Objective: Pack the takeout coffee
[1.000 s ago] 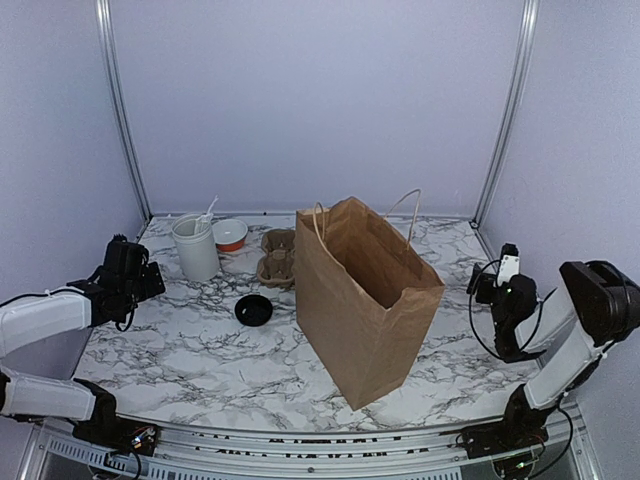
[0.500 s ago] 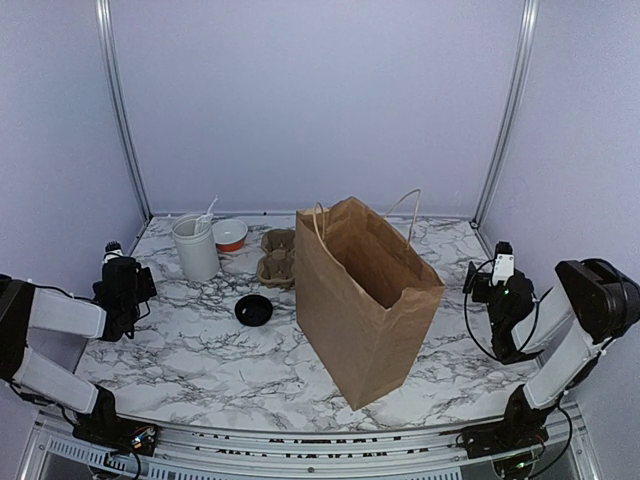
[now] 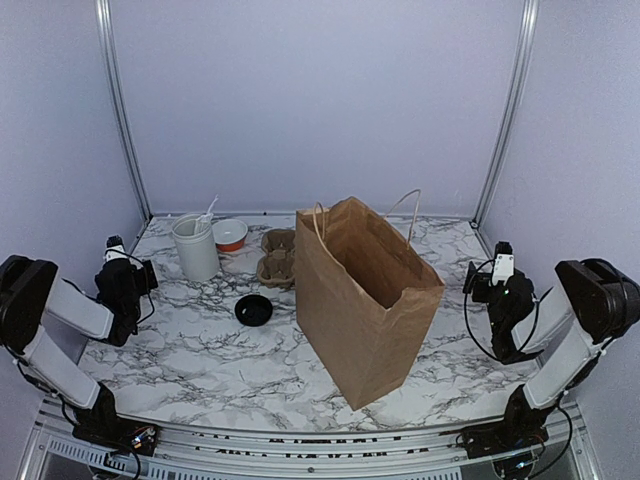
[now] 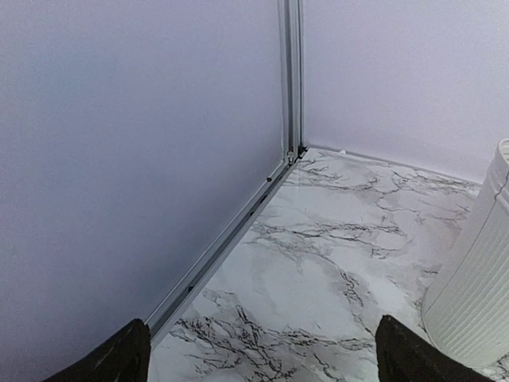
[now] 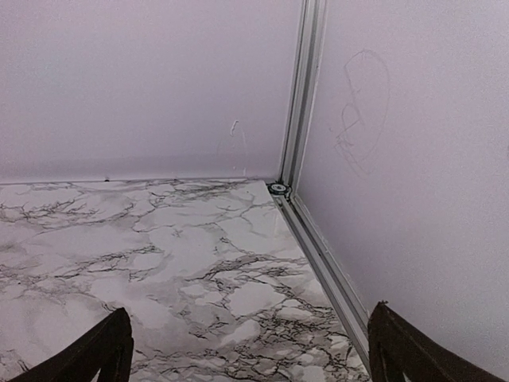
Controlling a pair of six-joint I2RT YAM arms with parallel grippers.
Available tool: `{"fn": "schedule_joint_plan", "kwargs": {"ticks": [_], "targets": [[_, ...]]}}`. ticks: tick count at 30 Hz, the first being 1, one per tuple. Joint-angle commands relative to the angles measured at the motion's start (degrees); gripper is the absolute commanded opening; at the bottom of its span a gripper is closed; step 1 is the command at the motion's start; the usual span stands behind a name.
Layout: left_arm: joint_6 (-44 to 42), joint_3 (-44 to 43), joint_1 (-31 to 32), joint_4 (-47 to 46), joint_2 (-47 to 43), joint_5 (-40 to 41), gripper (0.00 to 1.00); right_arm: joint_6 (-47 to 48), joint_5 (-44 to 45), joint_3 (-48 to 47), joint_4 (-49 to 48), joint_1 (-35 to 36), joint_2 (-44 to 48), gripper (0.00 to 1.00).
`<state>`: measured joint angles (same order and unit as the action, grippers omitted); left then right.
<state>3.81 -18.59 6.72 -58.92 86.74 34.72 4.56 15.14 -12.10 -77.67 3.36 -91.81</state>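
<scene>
The takeout coffee with the black dome lid shows in no view; it is hidden or out of sight. An open brown paper bag (image 3: 365, 300) stands upright at the table's middle. My left gripper (image 3: 118, 262) is folded back by the left wall, open and empty, its fingers wide apart in the left wrist view (image 4: 262, 358), facing the back-left corner. My right gripper (image 3: 497, 272) is pulled back by the right wall, open and empty, and faces the back-right corner in the right wrist view (image 5: 250, 350).
A white ribbed container (image 3: 195, 248) holding a utensil stands at the back left and shows in the left wrist view (image 4: 477, 294). Next to it are an orange-and-white bowl (image 3: 230, 234) and a cardboard cup carrier (image 3: 278, 257). A loose flat black lid (image 3: 254, 309) lies left of the bag.
My left arm has drawn back toward the left wall and folded up. My right gripper has shifted slightly. Nothing on the table has moved.
</scene>
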Motion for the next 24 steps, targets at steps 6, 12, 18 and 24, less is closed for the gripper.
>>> {"fn": "schedule_joint_plan", "kwargs": {"ticks": [6,12,18,24], "targets": [[-2.48,5.73,-3.06,-14.89,0.85,-14.97,0.99,0.19,0.51,-0.23,-1.79,0.18,-0.08,1.00],[-2.67,5.57,-3.10,-15.06,0.99,-15.34,0.99,0.18,0.44,-0.32,-1.78,0.18,-0.04,1.00],[-2.58,5.58,-3.11,-14.79,0.93,-15.38,0.99,0.14,0.37,-0.38,-1.70,0.14,-0.08,1.00],[-2.58,5.59,-3.06,-14.81,0.97,-15.41,0.99,0.08,0.37,-0.36,-1.60,0.12,-0.04,1.00]]}}
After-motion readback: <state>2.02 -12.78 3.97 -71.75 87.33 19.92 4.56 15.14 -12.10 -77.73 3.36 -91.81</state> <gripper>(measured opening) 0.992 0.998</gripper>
